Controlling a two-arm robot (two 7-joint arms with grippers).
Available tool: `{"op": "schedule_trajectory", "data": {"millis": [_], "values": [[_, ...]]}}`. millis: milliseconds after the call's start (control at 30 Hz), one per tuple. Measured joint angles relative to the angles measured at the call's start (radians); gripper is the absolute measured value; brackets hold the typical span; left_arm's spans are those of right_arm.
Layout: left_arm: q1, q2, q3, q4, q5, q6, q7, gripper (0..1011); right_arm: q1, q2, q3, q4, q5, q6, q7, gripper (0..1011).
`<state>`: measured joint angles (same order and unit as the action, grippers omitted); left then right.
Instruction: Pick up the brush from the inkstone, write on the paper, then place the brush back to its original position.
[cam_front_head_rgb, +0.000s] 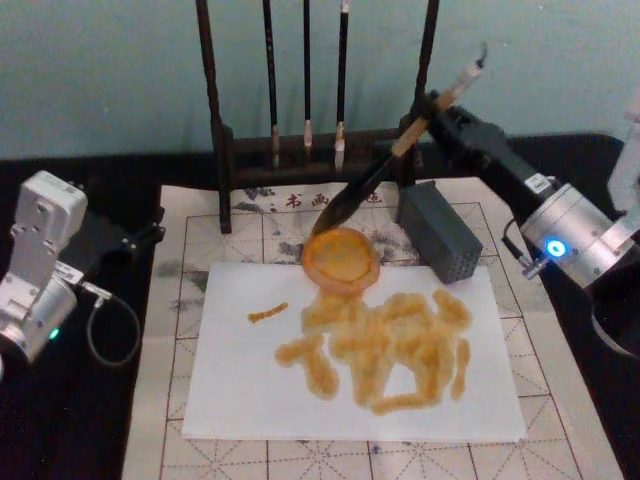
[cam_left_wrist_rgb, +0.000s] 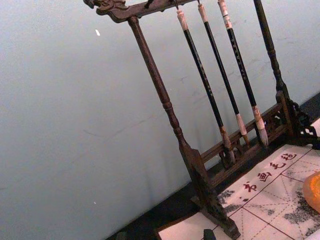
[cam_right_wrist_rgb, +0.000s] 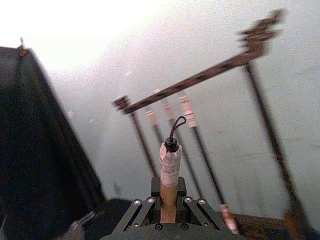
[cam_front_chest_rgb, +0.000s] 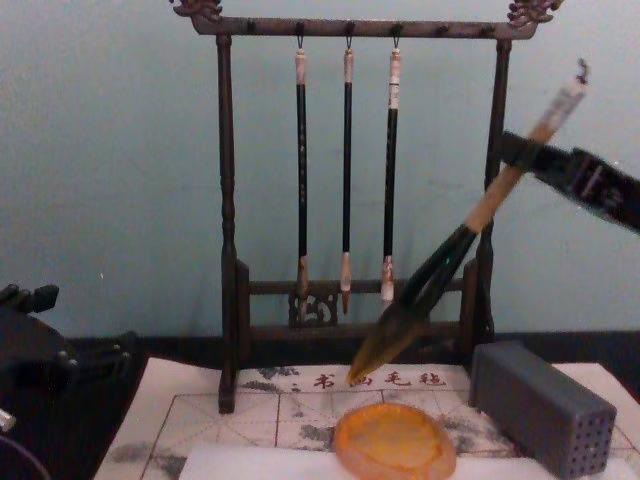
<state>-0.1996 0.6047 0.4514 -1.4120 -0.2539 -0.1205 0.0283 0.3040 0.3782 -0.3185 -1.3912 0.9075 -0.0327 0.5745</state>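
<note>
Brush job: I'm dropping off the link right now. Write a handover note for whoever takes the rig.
The right gripper has its fingers shut on the tan upper shaft of the large thick calligraphy brush, held tilted with the dark tuft down.
The left gripper is parked at the robot's left, away from the work.
The round orange-amber inkstone dish sits at the far edge of the white paper sheet. The tuft hangs just above the dish's far rim.
Done: orange-amber strokes cover the paper, so writing looks finished.
Left: lay the brush on the inkstone, open the fingers, withdraw.
</note>
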Motion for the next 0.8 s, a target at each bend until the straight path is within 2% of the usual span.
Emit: {"op": "schedule_trajectory", "data": {"millis": [300,600,800], "values": [[0.0,0.0,0.0,0.0,0.0,0.0,0.0,1001,0.006,-0.026,0.062,0.038,0.14,0.088,-0.123,194],[0.0,0.0,0.0,0.0,0.0,0.0,0.0,1001,0.01,-0.045,0.079,0.068,0.241,0.169,-0.225,194],[0.0,0.0,0.0,0.0,0.0,0.0,0.0,1001,0.004,-0.051,0.083,0.072,0.286,0.198,-0.28,194]]}}
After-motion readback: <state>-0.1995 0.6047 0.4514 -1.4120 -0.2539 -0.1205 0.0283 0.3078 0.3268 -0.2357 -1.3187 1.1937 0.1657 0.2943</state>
